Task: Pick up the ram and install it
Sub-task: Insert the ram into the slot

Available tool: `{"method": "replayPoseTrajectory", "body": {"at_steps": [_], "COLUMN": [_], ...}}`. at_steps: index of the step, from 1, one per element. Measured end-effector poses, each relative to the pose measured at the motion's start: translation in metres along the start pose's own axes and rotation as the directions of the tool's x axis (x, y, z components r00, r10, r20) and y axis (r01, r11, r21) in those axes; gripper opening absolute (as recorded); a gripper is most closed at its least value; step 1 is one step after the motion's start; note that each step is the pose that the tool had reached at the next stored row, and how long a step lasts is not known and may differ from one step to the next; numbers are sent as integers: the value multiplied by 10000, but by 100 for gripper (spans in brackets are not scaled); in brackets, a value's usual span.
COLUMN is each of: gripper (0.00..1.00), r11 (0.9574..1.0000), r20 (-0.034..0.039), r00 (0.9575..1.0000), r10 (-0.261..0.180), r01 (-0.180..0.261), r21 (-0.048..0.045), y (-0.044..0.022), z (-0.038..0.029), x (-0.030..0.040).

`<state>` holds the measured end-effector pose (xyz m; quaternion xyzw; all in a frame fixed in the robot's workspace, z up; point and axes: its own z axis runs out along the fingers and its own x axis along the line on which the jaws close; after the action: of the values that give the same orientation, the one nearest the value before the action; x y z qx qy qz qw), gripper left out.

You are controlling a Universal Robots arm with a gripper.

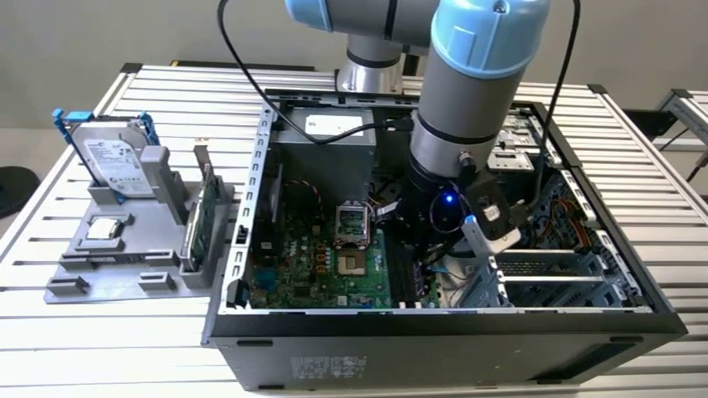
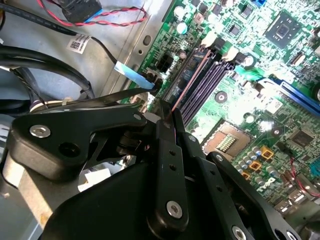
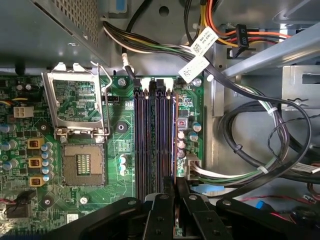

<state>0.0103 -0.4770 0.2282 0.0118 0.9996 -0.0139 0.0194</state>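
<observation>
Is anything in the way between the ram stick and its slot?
Nothing visible. The gripper holds the ram on edge right along the outermost of the memory slots on the motherboard. The cables lie off to one side.

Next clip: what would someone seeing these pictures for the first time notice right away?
The big blue-and-grey arm plunging into the open computer case dominates the exterior view. In both wrist views its black pincer hangs low over the green motherboard, holding the ram edge-on along the outermost memory slot. On the exterior view's left, a grey tray holds a hard drive in a blue frame.
</observation>
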Motion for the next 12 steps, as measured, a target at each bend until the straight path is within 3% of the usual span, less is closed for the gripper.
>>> {"method": "replayPoseTrajectory", "body": {"at_steps": [4,12], "gripper": [0,0], "r11": [10000,9995], "r20": [3,4], "r00": [10000,10000], "r10": [-2,-13], "r01": [2,13], "r21": [78,326], "y": [1,2], "z": [-38,-73], "x": [-1,-3]}}
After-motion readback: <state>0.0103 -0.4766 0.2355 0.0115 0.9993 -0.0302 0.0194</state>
